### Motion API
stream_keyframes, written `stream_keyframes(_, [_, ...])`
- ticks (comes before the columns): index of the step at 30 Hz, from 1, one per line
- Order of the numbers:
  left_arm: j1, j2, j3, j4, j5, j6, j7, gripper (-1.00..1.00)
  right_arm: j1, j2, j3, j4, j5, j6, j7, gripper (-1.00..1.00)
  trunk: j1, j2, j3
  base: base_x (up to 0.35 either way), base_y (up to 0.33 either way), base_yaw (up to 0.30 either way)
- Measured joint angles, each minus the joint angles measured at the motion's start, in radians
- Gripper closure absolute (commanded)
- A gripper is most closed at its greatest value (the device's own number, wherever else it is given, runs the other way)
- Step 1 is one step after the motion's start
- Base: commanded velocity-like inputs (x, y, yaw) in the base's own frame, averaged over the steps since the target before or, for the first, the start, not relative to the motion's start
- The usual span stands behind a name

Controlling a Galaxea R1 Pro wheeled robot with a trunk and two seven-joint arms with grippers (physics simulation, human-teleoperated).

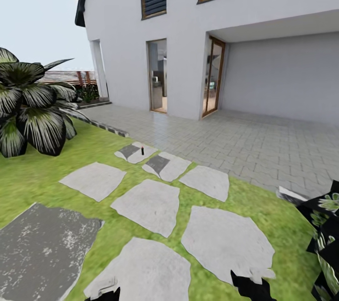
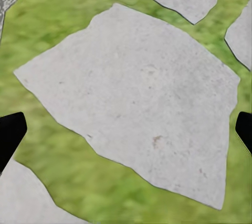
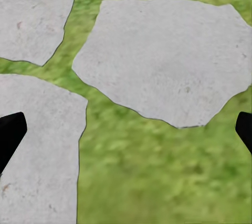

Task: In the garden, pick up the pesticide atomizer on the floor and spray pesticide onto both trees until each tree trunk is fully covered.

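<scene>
The pesticide atomizer stands upright as a small slim dark bottle on a far stepping stone, well ahead of me near the paved patio. My left gripper is open, its dark fingertips wide apart above a pale stepping stone and grass. My right gripper is open too, with its fingertips spread over grass between stones. Neither holds anything. The trees and their trunks are out of view.
Several flat stepping stones cross the lawn toward a grey paved patio and a white house. A broad-leaved dark plant stands at the left. A dark leafy plant crowds the right edge. A rough grey slab lies near left.
</scene>
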Motion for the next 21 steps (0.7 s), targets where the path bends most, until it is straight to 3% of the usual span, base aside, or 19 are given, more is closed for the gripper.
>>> stream_keyframes(21, [0.000,0.000,0.000,0.000,0.000,0.000,0.000,-1.00,0.000,0.000,0.000,0.000,0.000,0.000,0.000,-1.00,0.000,0.000,-0.005,0.335,0.000,0.122])
